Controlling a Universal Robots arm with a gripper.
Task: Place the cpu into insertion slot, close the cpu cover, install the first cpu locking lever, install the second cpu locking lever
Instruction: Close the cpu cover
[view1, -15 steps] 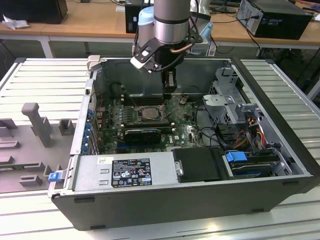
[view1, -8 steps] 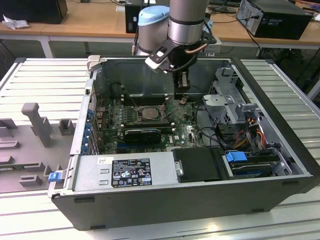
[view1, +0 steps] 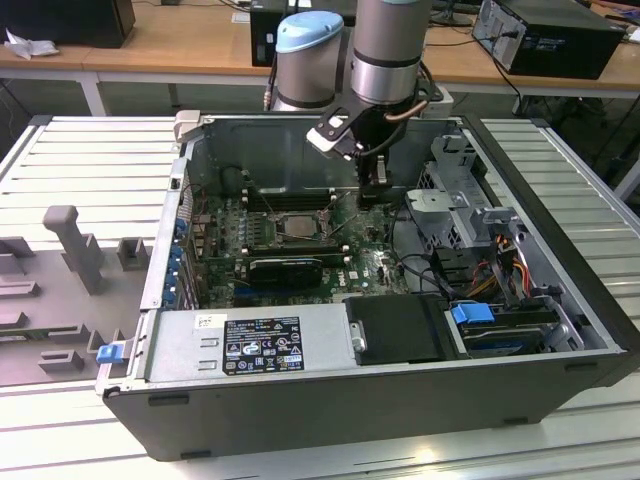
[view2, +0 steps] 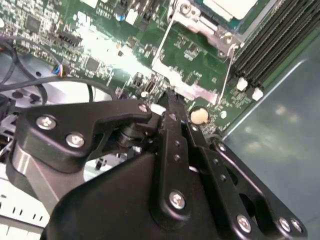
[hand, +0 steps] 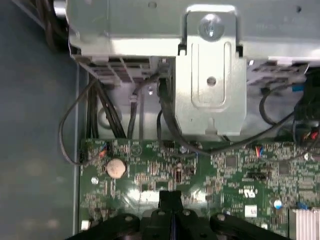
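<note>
— So, where is the cpu (view2: 232, 6) found?
— It is seated in the insertion slot (view1: 274, 228), framed by the cpu cover (view2: 195, 20).
— And the fingers (view2: 169, 107)?
— They are pressed together with nothing held, low over the green board (hand: 225, 170), near the coin cell (hand: 116, 168). Bare board is left between them and the cover's edge; the drive cage (view1: 455, 205) is close on the exterior view's right.

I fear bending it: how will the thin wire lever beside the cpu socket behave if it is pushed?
The lever is a long, thin, bare metal rod, so it will probably flex and spring back rather than stay rigid. Its smooth, narrow surface may let a push slide off sideways. It looks light for its length.
</note>
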